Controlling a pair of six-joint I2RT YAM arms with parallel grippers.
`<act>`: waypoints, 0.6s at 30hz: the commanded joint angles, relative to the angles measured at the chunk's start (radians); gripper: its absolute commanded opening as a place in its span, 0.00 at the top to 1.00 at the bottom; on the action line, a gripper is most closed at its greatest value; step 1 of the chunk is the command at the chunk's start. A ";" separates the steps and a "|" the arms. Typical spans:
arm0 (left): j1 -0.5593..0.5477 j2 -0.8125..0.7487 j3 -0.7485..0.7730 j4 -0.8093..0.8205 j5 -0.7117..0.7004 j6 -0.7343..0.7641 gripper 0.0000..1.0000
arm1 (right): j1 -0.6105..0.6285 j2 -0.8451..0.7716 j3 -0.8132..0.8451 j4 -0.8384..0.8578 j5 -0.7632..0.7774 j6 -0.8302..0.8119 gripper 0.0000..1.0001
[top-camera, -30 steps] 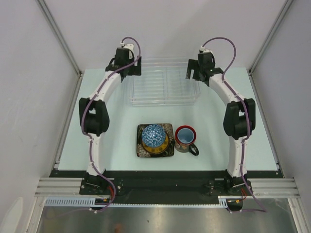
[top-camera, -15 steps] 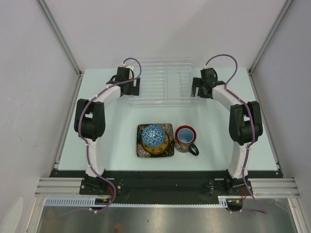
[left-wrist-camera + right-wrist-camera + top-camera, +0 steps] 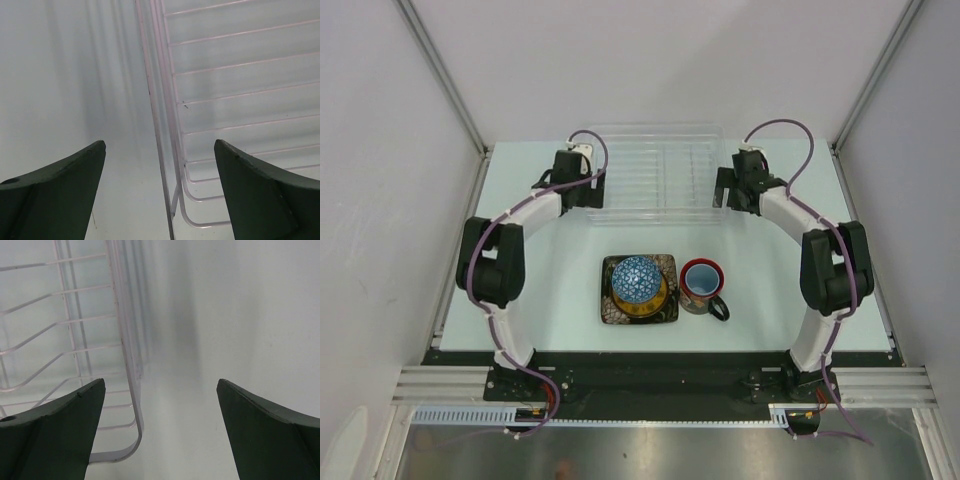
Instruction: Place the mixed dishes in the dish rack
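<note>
Rack (image 3: 655, 180) at 12 o'clock on the worktop (image 3: 540, 290). Bowl (image 3: 637, 278) stacked on yellow plate (image 3: 658, 299) on square plate (image 3: 610, 310) toward 6 o'clock, mug (image 3: 701, 284) just beside at their 3 o'clock. Left claw (image 3: 159, 145) spread wide across the rack's 9 o'clock wall; right claw (image 3: 160, 382) spread wide at its 3 o'clock wall.

The overhead camera looks down from high at the near edge of the table (image 3: 770, 290). Each wrist camera peers close at one side wall of the rack (image 3: 655, 170), also seen overhead.
</note>
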 commanded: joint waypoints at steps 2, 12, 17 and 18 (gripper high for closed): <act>-0.022 -0.099 -0.080 0.027 0.029 0.022 0.05 | 0.019 -0.093 -0.115 -0.013 0.028 0.020 0.00; -0.047 -0.191 -0.230 0.036 0.048 -0.003 0.06 | 0.053 -0.206 -0.292 0.011 0.027 0.058 0.00; -0.053 -0.243 -0.282 0.032 0.058 -0.015 0.07 | 0.055 -0.217 -0.313 0.034 0.022 0.049 0.00; -0.053 -0.252 -0.291 0.033 0.058 -0.017 0.07 | 0.051 -0.216 -0.313 0.042 0.018 0.046 0.00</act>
